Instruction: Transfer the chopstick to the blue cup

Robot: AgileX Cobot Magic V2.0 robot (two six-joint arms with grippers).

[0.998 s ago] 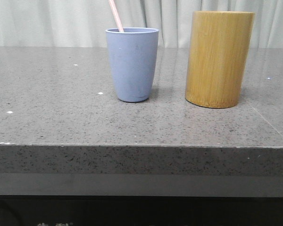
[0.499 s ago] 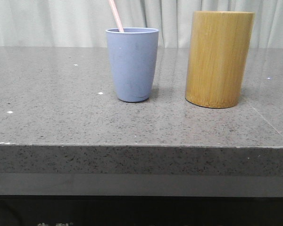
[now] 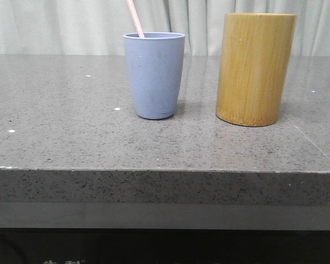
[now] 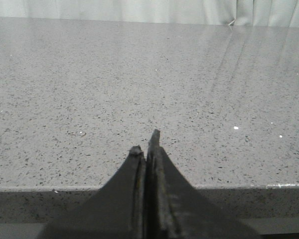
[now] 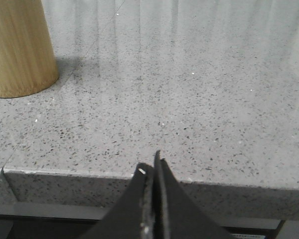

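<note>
My left end effector (image 4: 146, 144) is closed, its two dark fingers pressed together with nothing between them, and it hangs over the front edge of the surface (image 4: 139, 89). My right end effector (image 5: 152, 167) is likewise closed and empty, positioned above the same front edge further to the right.

The surface is grey speckled stone with a thick, squared front lip and a few small white flecks scattered across it. A faint seam line crosses its right portion.

Further back, the blue cup (image 3: 154, 74) stands upright on the surface, left of centre in the front view. The chopstick (image 3: 135, 17) stands inside the blue cup, leaning to the left against the rim, its upper end cut off by the top of the front view. The bamboo cylinder (image 3: 256, 69) stands upright to the right of the blue cup, near it but not touching.

Behind the surface hangs a pale pleated curtain (image 3: 55, 25).
</note>
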